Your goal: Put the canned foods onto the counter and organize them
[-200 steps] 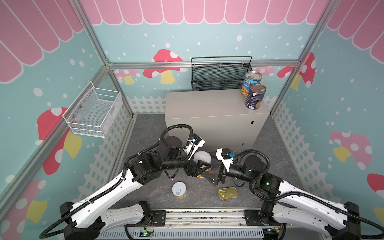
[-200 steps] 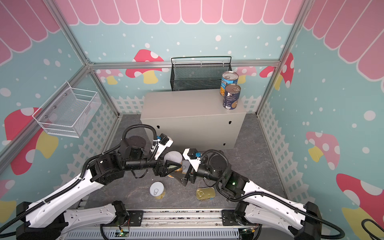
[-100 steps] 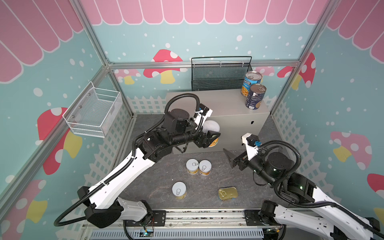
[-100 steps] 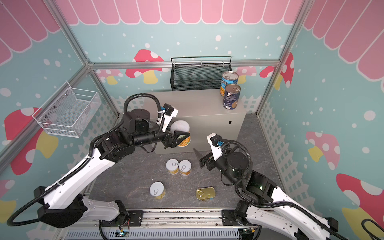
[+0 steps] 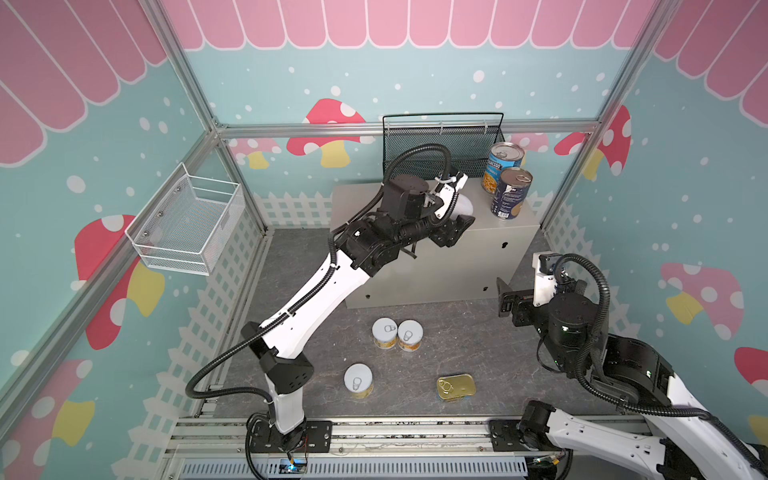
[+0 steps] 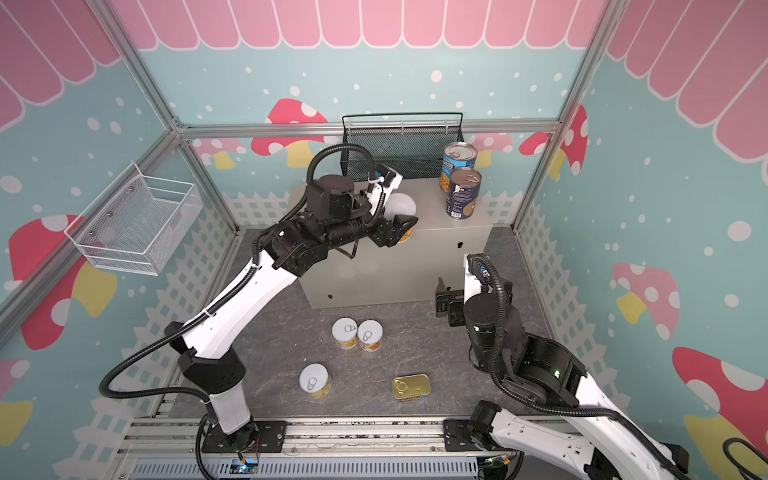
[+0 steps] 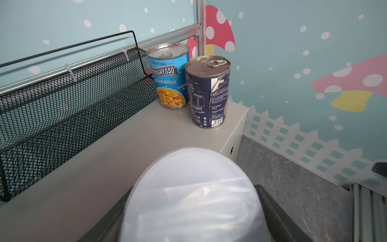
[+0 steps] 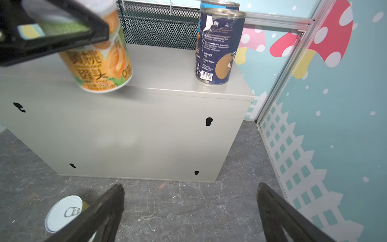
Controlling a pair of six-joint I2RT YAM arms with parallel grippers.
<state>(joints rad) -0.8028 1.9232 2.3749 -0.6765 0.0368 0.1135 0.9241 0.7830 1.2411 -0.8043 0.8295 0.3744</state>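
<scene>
Tin count: 7.
- Yellow-label tins x4, white pull-tab lids. 1 held, 3 upright on floor: touching pair mid-frame in both top views, single tin lower left of the pair.
- Blue tins x2, upright, close together on counter top at its right end, upper right of centre. Progresso tin at back beside black mesh basket, dark-blue tin just in front of it.
- SPAM tin x1, flat on floor, gold top up, long axis roughly left-right w/ slight slant, lower centre.

Left gripper: jaws partway apart, clamped on sides of held tin at upper part of label. Lid up, long axis near vertical but clearly tilted in right wrist view. Tin over counter top near front edge, left of the blue tins and apart from them. Base touching the top or just above it: can't tell, edge blurred.

Right gripper: jaws spread wide, nothing between them. Over bare floor in front of counter's right end, facing counter front.
</scene>
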